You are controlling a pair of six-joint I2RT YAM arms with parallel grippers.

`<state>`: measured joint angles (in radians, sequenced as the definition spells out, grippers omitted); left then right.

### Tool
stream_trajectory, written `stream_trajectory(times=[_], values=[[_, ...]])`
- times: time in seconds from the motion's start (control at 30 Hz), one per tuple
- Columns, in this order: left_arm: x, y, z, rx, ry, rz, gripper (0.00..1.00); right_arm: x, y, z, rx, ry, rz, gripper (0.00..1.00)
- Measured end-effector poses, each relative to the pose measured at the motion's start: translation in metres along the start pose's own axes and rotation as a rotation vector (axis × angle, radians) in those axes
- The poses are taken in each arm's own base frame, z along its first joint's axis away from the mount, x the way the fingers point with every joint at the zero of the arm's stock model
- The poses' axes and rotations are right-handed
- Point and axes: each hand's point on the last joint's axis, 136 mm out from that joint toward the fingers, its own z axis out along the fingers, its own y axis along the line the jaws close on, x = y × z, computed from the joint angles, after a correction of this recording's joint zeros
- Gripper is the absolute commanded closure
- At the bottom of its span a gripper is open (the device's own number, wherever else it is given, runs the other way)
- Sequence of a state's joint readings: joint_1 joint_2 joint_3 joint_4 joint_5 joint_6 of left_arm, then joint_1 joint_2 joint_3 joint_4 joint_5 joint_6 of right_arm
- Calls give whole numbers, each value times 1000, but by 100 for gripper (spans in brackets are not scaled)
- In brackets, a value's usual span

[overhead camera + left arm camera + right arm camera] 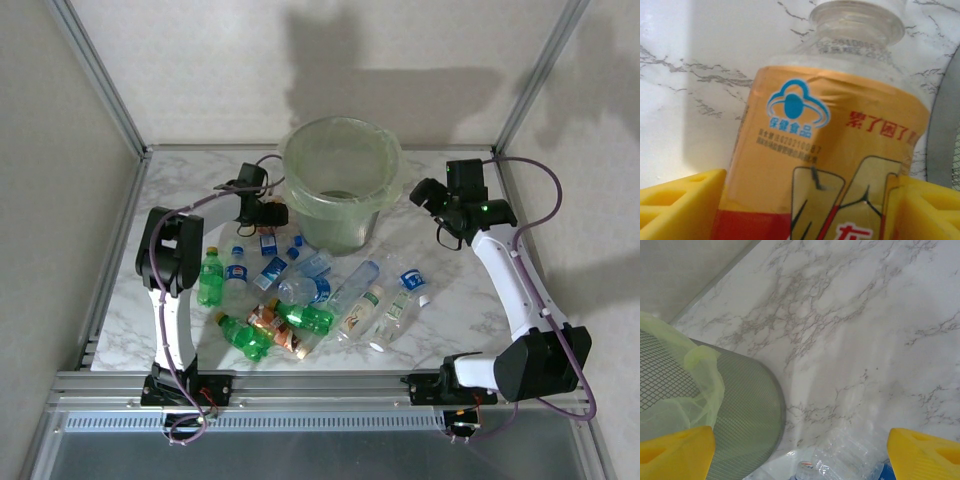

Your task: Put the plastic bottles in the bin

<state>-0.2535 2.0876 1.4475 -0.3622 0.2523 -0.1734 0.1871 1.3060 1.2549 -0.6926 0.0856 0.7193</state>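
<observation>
Orange-labelled bottle (830, 150) sits inside left gripper (807, 202), arm stretched forward.

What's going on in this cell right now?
The left arm is moving plastic bottles from the marble table into the bin. The left gripper has its fingers either side of an orange-labelled bottle close to the bin; whether they have clamped on it yet is unclear. The right gripper is open and empty, beside the bin's other side, above a clear bottle. Most bottles lie heaped on the table in front of the bin.
</observation>
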Motion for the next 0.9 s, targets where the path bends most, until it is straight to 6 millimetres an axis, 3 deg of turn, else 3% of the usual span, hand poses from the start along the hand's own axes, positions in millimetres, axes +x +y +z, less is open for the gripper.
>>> stream_trajectory(times=[0.27,0.4,0.57,0.9], values=[[-3,7,-7,-38,-20,-8,40,0,0,1,1,1,-1,11],[-7,5,-31,-45,-50,-9,40,0,0,1,3,3,-2,11],[-31,-2,-99,-48,-175,-30,40,-5,1,4,15,-10,-17,11],[-109,-40,-290,31,-569,-118,36,-19,14,-1,-18,-41,-28,11]])
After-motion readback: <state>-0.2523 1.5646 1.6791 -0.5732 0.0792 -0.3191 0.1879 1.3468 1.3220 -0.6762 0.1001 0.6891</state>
